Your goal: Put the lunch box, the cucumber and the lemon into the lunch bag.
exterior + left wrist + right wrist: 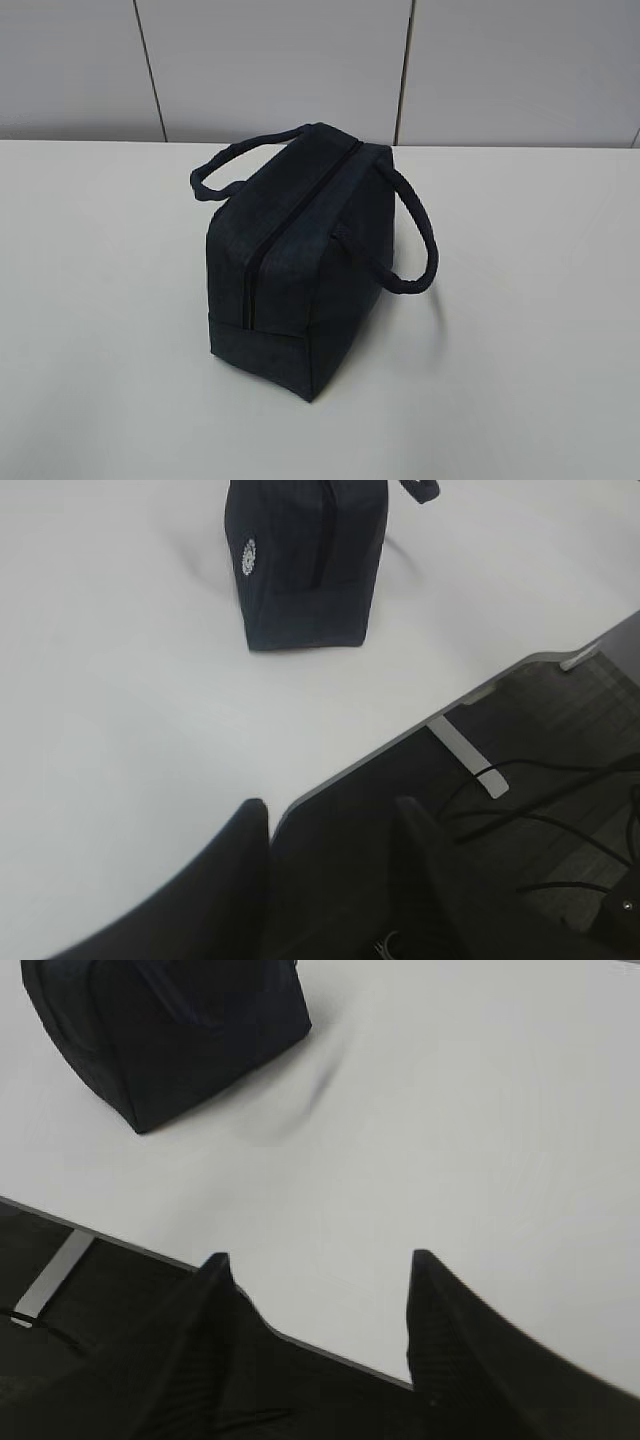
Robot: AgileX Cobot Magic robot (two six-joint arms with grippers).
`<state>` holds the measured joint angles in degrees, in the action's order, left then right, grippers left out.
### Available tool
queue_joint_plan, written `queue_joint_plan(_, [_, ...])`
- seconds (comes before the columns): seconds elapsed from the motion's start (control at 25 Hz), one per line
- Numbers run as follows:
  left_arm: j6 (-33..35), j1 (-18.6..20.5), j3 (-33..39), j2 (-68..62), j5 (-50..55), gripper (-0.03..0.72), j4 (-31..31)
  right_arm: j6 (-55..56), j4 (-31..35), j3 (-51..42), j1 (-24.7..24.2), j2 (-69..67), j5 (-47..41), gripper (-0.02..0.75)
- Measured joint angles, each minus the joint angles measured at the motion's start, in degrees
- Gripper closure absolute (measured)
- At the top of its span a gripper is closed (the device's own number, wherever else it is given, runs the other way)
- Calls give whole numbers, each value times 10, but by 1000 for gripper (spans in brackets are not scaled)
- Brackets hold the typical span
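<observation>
The dark navy lunch bag stands in the middle of the white table with its top zipper shut and a padded loop handle hanging on each side. The lunch bag fills the top of the left wrist view, and the lunch bag sits at the top left of the right wrist view. My left gripper hangs open over the table's near edge, nothing between its fingers. Over that same edge my right gripper is open and empty. The lunch box, the cucumber and the lemon are out of view. Neither arm shows in the exterior view.
The white table runs to a pale panelled wall at the back. Below the table edge lie a dark floor and black cables. A metal table leg shows under the edge.
</observation>
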<state>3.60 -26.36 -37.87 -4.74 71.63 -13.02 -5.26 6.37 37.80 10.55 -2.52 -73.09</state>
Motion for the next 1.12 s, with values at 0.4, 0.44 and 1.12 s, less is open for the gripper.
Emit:
queue_joint_plan(0.4, [17,0,72,36,-46,420,27,-11,-43,-70,0,35,4,324])
queue_joint_plan(0.44, [19,0,76,36,-56,420,27,-11,-46,-72,0,35,11,324])
queue_joint_plan(1.12, [24,0,88,36,-81,421,29,-13,-52,-94,0,35,68,324])
